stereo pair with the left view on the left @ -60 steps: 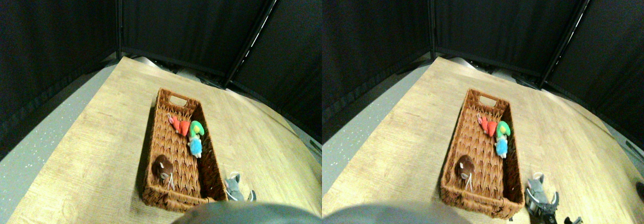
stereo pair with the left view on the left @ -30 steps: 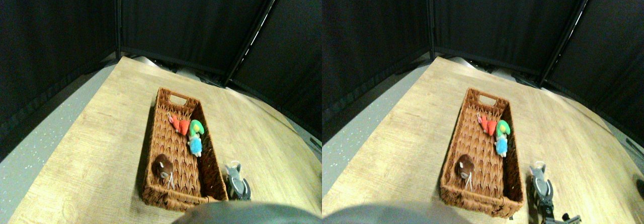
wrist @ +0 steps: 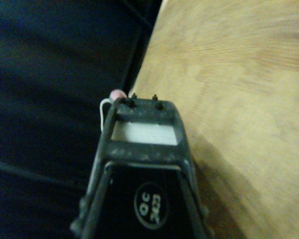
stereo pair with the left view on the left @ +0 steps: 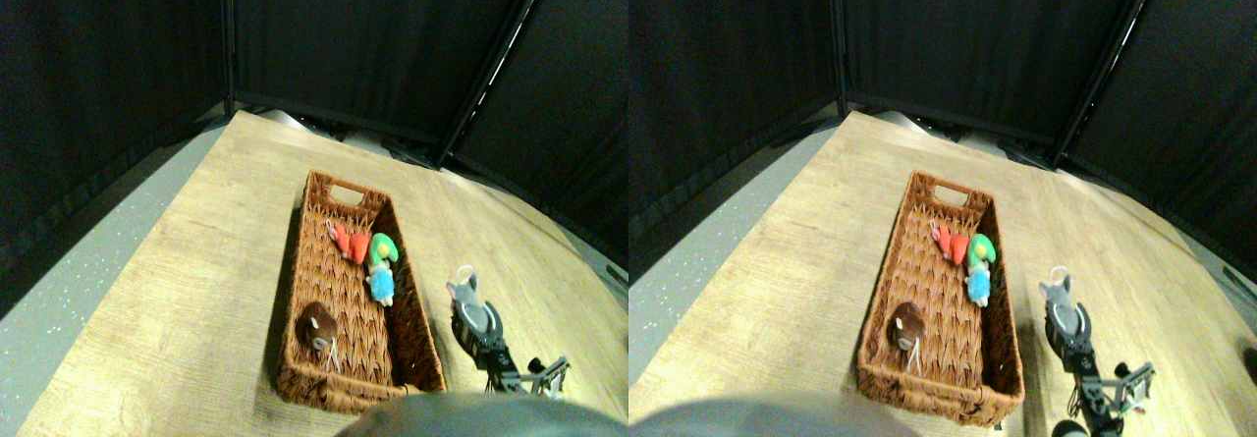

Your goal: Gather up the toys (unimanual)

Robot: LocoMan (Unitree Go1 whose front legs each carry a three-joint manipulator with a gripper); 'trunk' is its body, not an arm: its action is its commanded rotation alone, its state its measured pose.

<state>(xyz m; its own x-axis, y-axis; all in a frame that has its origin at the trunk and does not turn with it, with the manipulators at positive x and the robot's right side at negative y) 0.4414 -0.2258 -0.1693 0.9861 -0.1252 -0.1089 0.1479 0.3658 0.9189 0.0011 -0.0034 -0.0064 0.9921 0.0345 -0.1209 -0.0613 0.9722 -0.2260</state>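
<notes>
We see right gripper [stereo pair with the left view on the left: 473, 311] jaws clamped on grey toy [stereo pair with the left view on the left: 465, 296], raised beside basket [stereo pair with the left view on the left: 346, 390]; no legible labels on toys.

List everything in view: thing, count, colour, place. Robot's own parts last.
wicker basket: 1, brown, long, in the middle of the wooden table
red toy: 1, red, inside the basket toward its far end
green toy: 1, green, inside the basket beside the red toy
blue toy: 1, blue, inside the basket just nearer than the green toy
brown toy: 1, brown, with a white string, inside the basket at its near end
grey toy: 1, grey, with a white string loop, outside the basket to its right, in the gripper
table: 1, light wood
curtains: black, behind the table
right gripper: 1, dark, shut on the grey toy, right of the basket
</notes>
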